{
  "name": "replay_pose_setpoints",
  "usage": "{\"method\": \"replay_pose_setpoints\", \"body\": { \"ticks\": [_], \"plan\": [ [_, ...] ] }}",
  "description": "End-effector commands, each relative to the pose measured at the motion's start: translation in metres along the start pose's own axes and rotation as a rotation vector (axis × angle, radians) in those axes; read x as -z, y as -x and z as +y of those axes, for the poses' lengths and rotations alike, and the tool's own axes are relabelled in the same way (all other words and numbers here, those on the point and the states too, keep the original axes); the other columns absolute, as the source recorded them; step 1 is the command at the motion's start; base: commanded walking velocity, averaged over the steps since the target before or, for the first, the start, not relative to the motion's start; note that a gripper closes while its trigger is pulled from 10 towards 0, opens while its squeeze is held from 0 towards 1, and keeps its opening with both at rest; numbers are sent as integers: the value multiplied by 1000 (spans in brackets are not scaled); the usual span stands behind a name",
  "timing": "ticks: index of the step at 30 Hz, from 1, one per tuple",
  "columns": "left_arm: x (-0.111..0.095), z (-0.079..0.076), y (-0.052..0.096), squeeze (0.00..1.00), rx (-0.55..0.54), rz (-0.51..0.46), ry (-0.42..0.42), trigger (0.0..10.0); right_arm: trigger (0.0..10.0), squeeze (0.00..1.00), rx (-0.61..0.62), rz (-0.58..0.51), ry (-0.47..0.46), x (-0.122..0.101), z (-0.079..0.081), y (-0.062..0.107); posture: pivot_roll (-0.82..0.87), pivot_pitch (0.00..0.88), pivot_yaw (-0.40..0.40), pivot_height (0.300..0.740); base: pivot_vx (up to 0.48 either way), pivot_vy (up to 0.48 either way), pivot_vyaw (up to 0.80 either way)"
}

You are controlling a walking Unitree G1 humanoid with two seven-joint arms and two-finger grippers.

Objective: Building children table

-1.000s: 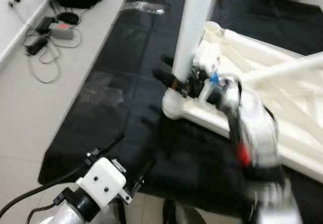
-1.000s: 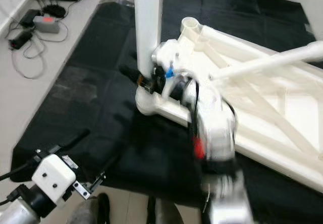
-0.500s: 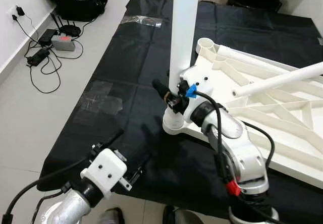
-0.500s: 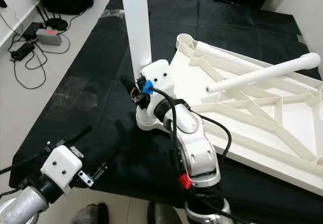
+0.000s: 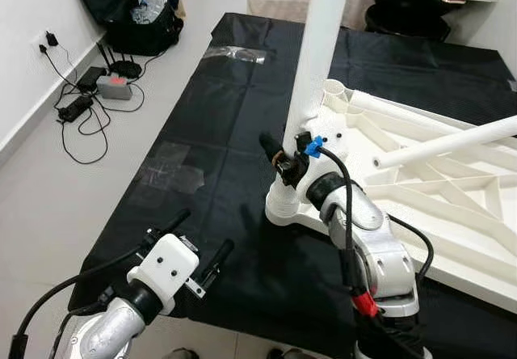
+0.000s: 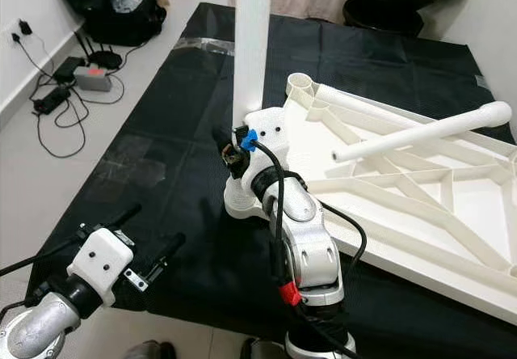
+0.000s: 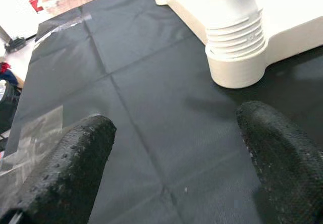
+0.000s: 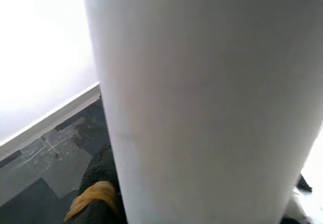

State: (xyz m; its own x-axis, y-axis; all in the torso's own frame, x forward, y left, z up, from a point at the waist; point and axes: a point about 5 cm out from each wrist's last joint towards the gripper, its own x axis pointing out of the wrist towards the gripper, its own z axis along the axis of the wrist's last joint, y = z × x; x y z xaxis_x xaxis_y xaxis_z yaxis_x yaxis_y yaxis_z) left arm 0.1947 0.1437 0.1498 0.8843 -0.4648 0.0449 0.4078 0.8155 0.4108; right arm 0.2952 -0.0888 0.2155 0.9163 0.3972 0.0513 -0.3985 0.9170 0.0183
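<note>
A black mat covers the table ahead of me. Off its far left corner sits a black bag, with a router and tangled cables nearer along the mat's left edge.

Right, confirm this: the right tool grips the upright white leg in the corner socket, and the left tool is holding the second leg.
Not quite. The left tool holds nothing; its fingers are open over the black mat in the left wrist view. The right tool does grip the upright leg.
</note>
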Motion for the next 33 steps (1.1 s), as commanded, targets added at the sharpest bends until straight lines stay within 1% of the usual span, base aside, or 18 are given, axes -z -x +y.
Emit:
{"method": "replay_pose_setpoints", "body": {
  "ticks": [1, 7, 8, 9, 14, 21, 25, 33],
  "plan": [
    [4, -2, 2, 0, 9, 15, 0, 10000, 10000, 0, 72, 98, -55, 22, -11, 4, 26, 136, -51, 740, 0, 0, 0],
    [6, -2, 2, 0, 3, 12, -9, 10000, 10000, 0, 116, 82, -96, 25, -10, 9, 32, 136, -47, 740, 0, 0, 0],
    [6, -2, 2, 0, -2, 8, -14, 10000, 10000, 0, 144, 60, -122, 29, -7, 17, 30, 139, -43, 740, 0, 0, 0],
    [7, -1, 1, 0, -3, 6, -15, 10000, 10000, 0, 154, 52, -132, 31, -5, 20, 30, 139, -43, 740, 0, 0, 0],
    [8, -1, 1, 0, -3, 2, -20, 10000, 10000, 0, 175, 42, -153, 36, 0, 25, 28, 139, -38, 740, 0, 0, 0],
    [9, 1, 1, 0, -6, 2, -29, 10000, 10000, 0, 220, 27, -178, 40, 3, 26, 31, 133, -31, 740, 0, 0, 0],
    [12, 3, 0, 0, -12, 3, -39, 10000, 10000, 0, 249, -2, -232, 38, 6, 23, 34, 125, -29, 740, 0, 0, 0],
    [15, 4, -2, 0, -15, 4, -49, 10000, 10000, 0, 270, -14, -232, 40, 10, 20, 34, 113, -20, 740, 0, 0, 0]
  ]
}}
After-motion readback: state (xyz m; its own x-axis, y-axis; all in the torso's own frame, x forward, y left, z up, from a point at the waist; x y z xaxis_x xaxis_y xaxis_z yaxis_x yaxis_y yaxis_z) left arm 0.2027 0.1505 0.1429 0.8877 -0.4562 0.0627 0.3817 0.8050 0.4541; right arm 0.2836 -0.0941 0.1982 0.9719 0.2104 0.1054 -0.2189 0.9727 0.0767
